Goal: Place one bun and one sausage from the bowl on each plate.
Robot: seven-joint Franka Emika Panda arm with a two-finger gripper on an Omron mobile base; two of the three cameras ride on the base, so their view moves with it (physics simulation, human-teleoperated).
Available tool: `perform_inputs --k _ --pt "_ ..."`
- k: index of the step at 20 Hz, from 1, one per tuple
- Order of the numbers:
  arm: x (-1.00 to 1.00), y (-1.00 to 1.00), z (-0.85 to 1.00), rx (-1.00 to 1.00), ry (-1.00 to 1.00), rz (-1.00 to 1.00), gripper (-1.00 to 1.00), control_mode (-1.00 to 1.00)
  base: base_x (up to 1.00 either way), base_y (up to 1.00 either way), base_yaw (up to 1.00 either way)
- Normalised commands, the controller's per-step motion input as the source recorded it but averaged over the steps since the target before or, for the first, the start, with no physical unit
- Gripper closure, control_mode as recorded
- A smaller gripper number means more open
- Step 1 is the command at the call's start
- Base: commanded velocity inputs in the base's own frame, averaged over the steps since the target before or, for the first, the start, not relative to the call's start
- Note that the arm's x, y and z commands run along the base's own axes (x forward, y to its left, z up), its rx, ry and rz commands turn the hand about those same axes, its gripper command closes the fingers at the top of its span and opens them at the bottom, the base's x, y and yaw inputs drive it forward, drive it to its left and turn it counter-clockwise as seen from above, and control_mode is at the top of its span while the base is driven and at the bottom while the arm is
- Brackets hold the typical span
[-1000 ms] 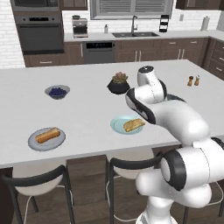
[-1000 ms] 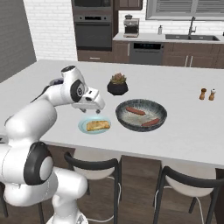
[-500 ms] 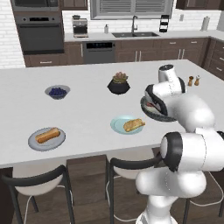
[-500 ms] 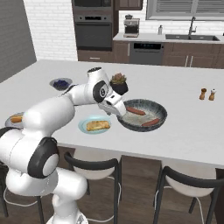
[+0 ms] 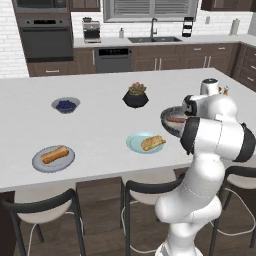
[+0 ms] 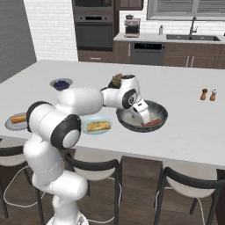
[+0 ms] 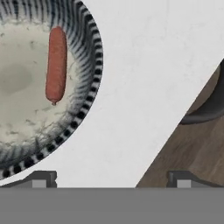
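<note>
Two red-brown sausages lie inside the bowl [image 7: 89, 83], near its rim. My pincer [image 6: 141, 110] hangs over that bowl with its jaws spread wide, holding nothing. Just beside the bowl on the white table [image 5: 95, 130] sits the teal plate [image 5: 135, 143] bearing a bun [image 5: 153, 143]; well apart from the bowl, the grey plate [image 5: 42, 163] carries another bun [image 5: 54, 154].

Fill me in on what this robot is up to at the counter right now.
The white arm has its open, empty gripper over the big dark bowl, where sausages lie. The grey plate and the teal plate each carry a bun, but no sausage shows on either plate. So the buns look done, and the sausages are not yet moved. It seems to be lining up to pick one.
</note>
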Motion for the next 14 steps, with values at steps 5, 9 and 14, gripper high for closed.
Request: perform_inputs --k 5,9,14 --pt "0.54 -0.27 -0.01 0.03 0.09 0.00 -1.00 -1.00 0.00 0.00 0.00" --pt "0.47 0.00 -0.36 0.00 0.03 0.00 -1.00 -1.00 0.00 0.00 0.00" --pt "0.34 0.00 -0.48 0.00 0.03 0.00 -1.00 -1.00 0.00 0.00 0.00"
